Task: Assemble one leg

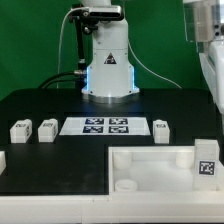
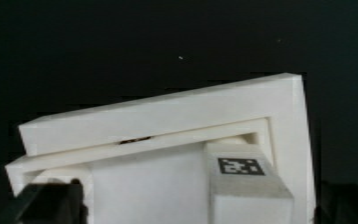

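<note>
The big white plastic tray piece [image 1: 150, 168] is lying on the black table [image 1: 60, 105], and three small white tagged plastic leg blocks [image 1: 46, 129] are sitting near the marker board [image 1: 105, 126]. I cannot tell if the fingers [image 2: 51, 190] are opening or gripping anything. A crooked leg might be jamming in its round corner hole.

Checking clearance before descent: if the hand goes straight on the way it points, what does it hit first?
The hand would likely meet the white tray first, beside the tagged leg; depth unclear.
</note>
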Robot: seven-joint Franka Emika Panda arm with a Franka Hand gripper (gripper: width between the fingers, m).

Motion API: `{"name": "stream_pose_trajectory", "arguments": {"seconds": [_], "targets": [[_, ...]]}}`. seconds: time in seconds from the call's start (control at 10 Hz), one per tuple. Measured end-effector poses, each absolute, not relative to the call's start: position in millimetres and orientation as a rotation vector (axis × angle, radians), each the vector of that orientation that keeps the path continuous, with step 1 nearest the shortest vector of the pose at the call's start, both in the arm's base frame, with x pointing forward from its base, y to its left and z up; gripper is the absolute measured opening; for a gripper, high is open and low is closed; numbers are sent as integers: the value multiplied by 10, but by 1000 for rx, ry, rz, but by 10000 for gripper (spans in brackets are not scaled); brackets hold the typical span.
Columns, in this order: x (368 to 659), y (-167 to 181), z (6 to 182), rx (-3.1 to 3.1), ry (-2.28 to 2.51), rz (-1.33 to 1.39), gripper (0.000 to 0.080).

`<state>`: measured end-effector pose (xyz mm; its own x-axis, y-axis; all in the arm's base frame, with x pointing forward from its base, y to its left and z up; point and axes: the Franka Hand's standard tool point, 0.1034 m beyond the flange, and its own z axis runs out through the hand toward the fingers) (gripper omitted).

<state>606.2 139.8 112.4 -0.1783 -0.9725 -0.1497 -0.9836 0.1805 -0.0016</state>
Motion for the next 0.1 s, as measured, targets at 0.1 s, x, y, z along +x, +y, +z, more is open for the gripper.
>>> {"name": "stream_pose_trajectory", "arguments": {"seconds": [0.1], "targets": [[6055,1402,1103,-1938,2323,146,649]]}}
